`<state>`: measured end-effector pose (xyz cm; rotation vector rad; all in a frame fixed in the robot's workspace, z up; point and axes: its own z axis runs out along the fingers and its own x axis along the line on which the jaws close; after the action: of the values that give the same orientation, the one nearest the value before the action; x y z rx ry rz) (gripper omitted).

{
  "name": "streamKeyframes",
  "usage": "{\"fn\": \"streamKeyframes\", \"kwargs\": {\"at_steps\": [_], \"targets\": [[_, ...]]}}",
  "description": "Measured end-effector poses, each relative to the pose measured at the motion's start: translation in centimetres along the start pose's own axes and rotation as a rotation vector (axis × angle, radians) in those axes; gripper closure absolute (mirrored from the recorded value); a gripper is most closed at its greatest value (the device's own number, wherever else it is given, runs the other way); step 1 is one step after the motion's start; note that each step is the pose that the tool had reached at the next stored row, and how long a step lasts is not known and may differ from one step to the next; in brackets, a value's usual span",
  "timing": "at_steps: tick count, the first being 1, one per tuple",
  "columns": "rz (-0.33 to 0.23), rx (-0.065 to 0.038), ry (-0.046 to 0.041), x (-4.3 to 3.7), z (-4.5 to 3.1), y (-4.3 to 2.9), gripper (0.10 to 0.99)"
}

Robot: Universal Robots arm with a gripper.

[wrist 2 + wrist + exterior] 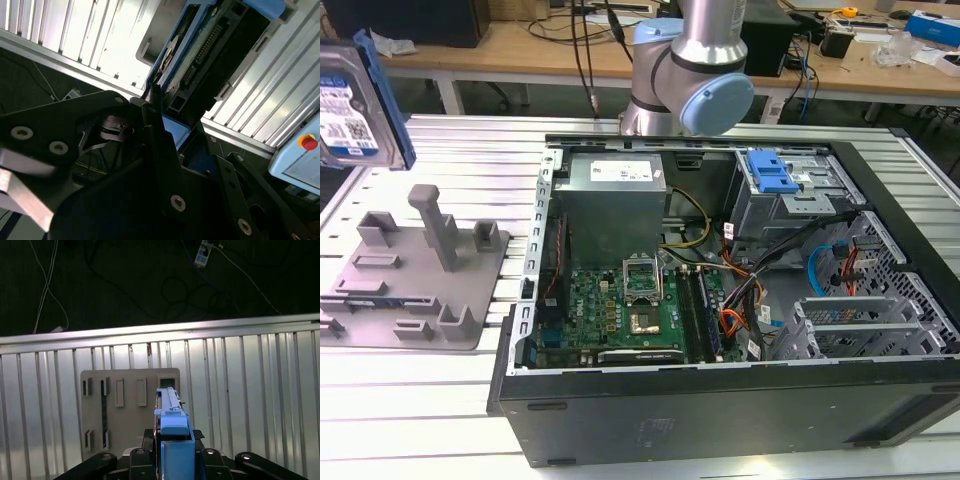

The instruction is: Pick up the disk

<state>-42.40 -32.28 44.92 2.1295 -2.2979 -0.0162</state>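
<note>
The disk has a dull silver metal face, a glossy paper label and smooth blue plastic rails. The fixture is matt grey plastic. The table is ribbed, shiny aluminium. The computer case is matt black metal, and the gripper is matt black.

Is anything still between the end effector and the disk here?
Nothing visible. The end effector is already shut on the disk, which is lifted edge-up above the grey fixture, apart from it.
</note>
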Motion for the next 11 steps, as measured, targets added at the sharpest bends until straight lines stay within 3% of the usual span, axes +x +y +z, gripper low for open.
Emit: {"fn": "streamKeyframes", "kwargs": {"at_steps": [7,11], "targets": [[-0.003,0.0,0.0002,0.5,-3.79,-0.11,0.718],[-0.003,0.0,0.0006,0.51,-3.8,-0.11,0.718]]}}
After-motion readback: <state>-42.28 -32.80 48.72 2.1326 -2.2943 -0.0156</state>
